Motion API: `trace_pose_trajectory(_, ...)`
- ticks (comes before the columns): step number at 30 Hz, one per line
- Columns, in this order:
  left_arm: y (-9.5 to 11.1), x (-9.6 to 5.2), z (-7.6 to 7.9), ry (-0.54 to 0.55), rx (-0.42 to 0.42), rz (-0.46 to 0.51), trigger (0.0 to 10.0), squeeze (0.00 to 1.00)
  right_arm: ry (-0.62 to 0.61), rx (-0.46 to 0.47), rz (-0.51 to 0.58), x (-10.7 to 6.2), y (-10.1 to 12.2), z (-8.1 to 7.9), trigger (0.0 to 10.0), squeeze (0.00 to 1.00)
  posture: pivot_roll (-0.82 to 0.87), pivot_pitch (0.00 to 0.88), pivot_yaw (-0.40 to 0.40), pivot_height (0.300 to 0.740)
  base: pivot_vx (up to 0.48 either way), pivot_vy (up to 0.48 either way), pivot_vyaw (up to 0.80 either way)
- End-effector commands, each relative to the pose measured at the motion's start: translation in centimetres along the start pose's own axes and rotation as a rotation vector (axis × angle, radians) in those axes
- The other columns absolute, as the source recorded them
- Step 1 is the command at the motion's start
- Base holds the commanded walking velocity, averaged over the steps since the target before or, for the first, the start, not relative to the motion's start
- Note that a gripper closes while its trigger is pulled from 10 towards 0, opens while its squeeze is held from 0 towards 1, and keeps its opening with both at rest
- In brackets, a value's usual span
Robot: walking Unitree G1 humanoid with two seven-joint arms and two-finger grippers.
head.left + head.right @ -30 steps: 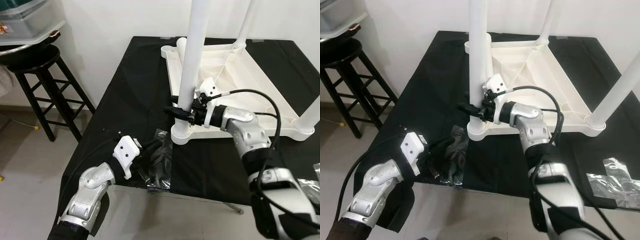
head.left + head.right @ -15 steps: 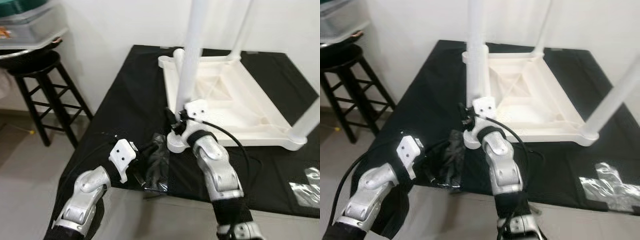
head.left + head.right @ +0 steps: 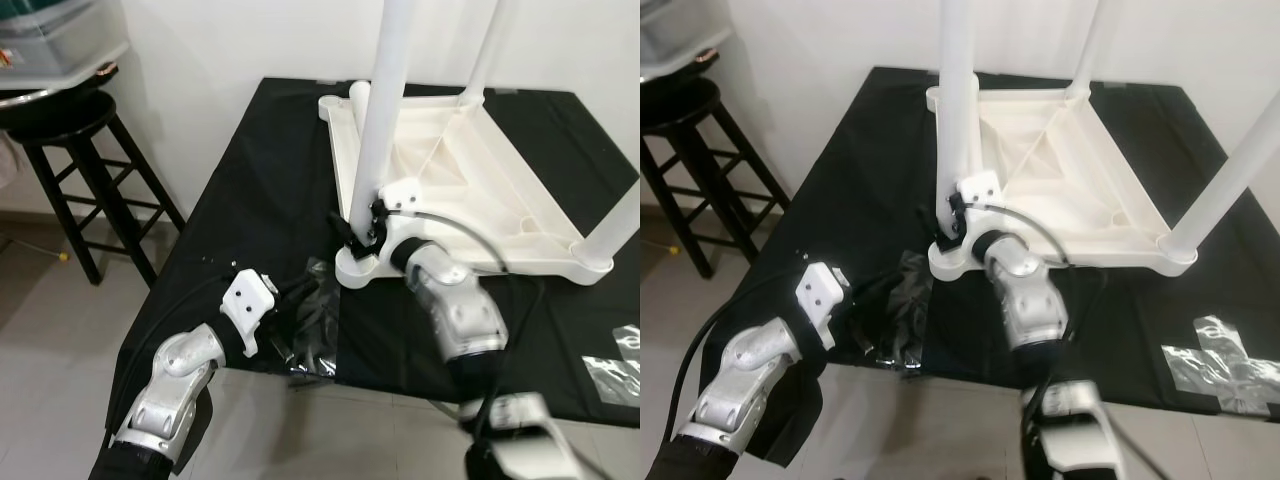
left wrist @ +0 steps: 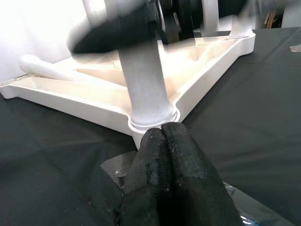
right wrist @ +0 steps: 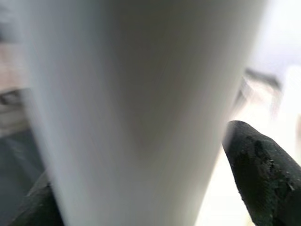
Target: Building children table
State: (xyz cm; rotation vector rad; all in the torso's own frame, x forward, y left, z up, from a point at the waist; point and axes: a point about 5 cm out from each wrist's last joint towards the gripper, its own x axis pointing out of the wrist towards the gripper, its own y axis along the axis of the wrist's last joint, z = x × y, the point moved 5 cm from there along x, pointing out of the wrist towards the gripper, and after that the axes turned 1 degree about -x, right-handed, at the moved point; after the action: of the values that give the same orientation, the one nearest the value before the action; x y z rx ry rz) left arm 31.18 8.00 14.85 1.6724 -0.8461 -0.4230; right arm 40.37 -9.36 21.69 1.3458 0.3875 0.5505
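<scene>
Three white legs (image 3: 383,110) upright, right end effector (image 3: 352,228) clamping the base of one

A: Setting? Plain room in a home, used as a work corner.

B: Evidence: bare white wall (image 3: 250,40) at 12 o'clock, grey tiled floor (image 3: 60,340) at 8, black wooden stool (image 3: 75,150) at 10 carrying a clear storage bin (image 3: 50,40).

A: Tabletop (image 3: 270,180) draped in black cloth, centre.
</scene>
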Motion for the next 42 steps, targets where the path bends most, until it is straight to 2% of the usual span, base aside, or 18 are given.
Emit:
trace_pose_trajectory(1, -0.3, -0.1, 0.3, -0.009, 0.005, -0.011, 10.0, 0.00, 0.136, -0.005, 0.013, 0.0, 0.0, -1.1, 10.0, 0.00, 0.03, 0.102, -0.021, 0.740, 0.000, 0.000, 0.00)
trace_pose_trajectory(2, -0.3, -0.1, 0.3, -0.009, 0.005, -0.011, 10.0, 0.00, 0.136, -0.005, 0.013, 0.0, 0.0, -1.1, 10.0, 0.00, 0.03, 0.102, -0.021, 0.740, 0.000, 0.000, 0.00)
trace_pose_trajectory(4, -0.3, -0.1, 0.3, -0.009, 0.007, -0.011, 10.0, 0.00, 0.288, -0.097, -0.010, -0.5, -0.1, -1.5, 10.0, 0.00, 0.04, 0.101, -0.021, 0.740, 0.000, 0.000, 0.00)
trace_pose_trajectory(6, -0.3, -0.1, 0.4, -0.011, 0.008, -0.012, 10.0, 0.00, 0.324, -0.139, -0.031, -0.5, -0.3, -1.4, 10.0, 0.00, 0.04, 0.100, -0.021, 0.740, 0.000, 0.000, 0.00)
trace_pose_trajectory(10, -0.3, -0.2, 0.4, -0.012, 0.011, -0.012, 10.0, 0.00, 0.399, -0.110, -0.021, -0.3, 0.3, -0.8, 10.0, 0.00, 0.05, 0.101, -0.020, 0.740, 0.000, 0.000, 0.00)
trace_pose_trajectory(11, -0.3, -0.2, 0.4, -0.011, 0.011, -0.012, 10.0, 0.00, 0.439, -0.088, -0.009, -0.3, 0.6, -0.9, 6.9, 0.00, 0.05, 0.101, -0.021, 0.740, 0.000, 0.000, 0.00)
trace_pose_trajectory(12, -0.3, -0.2, 0.4, -0.011, 0.011, -0.012, 10.0, 0.00, 0.439, -0.088, -0.009, -0.3, 0.6, -0.9, 6.9, 0.00, 0.05, 0.101, -0.021, 0.740, 0.000, 0.000, 0.00)
trace_pose_trajectory(14, -0.3, -0.2, 0.5, -0.012, 0.011, -0.013, 10.0, 0.00, 0.482, -0.091, -0.026, -0.4, 0.4, -0.9, 0.3, 0.00, 0.05, 0.102, -0.020, 0.740, 0.000, 0.000, 0.00)
trace_pose_trajectory(23, -0.3, -0.3, 0.5, -0.013, 0.008, -0.013, 10.0, 0.00, 0.489, -0.100, -0.030, -0.3, 0.1, -0.5, 0.0, 0.00, 0.05, 0.104, -0.020, 0.740, 0.000, 0.000, 0.00)
trace_pose_trajectory(31, -0.3, -0.3, 0.4, -0.013, 0.009, -0.012, 10.0, 0.00, 0.279, -0.110, -0.137, -1.3, -3.0, 1.8, 0.0, 0.00, 0.04, 0.111, -0.022, 0.740, 0.000, 0.000, 0.00)
trace_pose_trajectory(32, -0.2, -0.3, 0.4, -0.012, 0.009, -0.012, 10.0, 0.00, 0.201, -0.090, -0.170, -1.7, -4.3, 2.0, 0.0, 0.00, 0.03, 0.114, -0.025, 0.740, 0.000, 0.000, 0.00)
trace_pose_trajectory(33, -0.2, -0.3, 0.4, -0.012, 0.009, -0.012, 10.0, 0.00, 0.201, -0.090, -0.170, -1.7, -4.3, 2.0, 0.0, 0.00, 0.03, 0.114, -0.025, 0.740, 0.000, 0.000, 0.00)
trace_pose_trajectory(34, -0.2, -0.4, 0.3, -0.012, 0.009, -0.013, 10.0, 0.00, -0.233, 0.004, -0.222, -2.6, -6.8, 3.6, 0.0, 0.00, 0.04, 0.115, -0.022, 0.740, 0.000, 0.000, 0.00)
trace_pose_trajectory(35, -0.2, -0.4, 0.3, -0.012, 0.009, -0.013, 10.0, 0.00, -0.233, 0.004, -0.222, -2.6, -6.8, 3.6, 0.0, 0.00, 0.04, 0.115, -0.022, 0.740, 0.000, 0.000, 0.00)
trace_pose_trajectory(36, -0.2, -0.5, 0.3, -0.015, 0.013, -0.016, 10.0, 0.00, -0.454, 0.160, -0.268, -4.7, -9.0, 1.4, 0.0, 0.00, 0.04, 0.121, -0.020, 0.740, 0.000, 0.000, 0.00)
trace_pose_trajectory(37, -0.2, -0.5, 0.3, -0.015, 0.013, -0.016, 10.0, 0.00, -0.454, 0.160, -0.268, -4.7, -9.0, 1.4, 0.0, 0.00, 0.04, 0.121, -0.020, 0.740, 0.000, 0.000, 0.00)
trace_pose_trajectory(39, -0.3, -0.5, 0.3, -0.016, 0.014, -0.018, 10.0, 0.00, -0.408, 0.138, -0.247, -4.8, -8.8, -1.0, 0.0, 0.00, 0.04, 0.117, -0.008, 0.740, 0.000, 0.000, 0.00)
trace_pose_trajectory(42, -0.4, -0.5, 0.3, -0.019, 0.010, -0.020, 10.0, 0.00, -0.393, 0.101, -0.252, -4.3, -8.8, -0.9, 0.0, 0.00, 0.03, 0.110, -0.010, 0.740, 0.000, 0.000, 0.00)
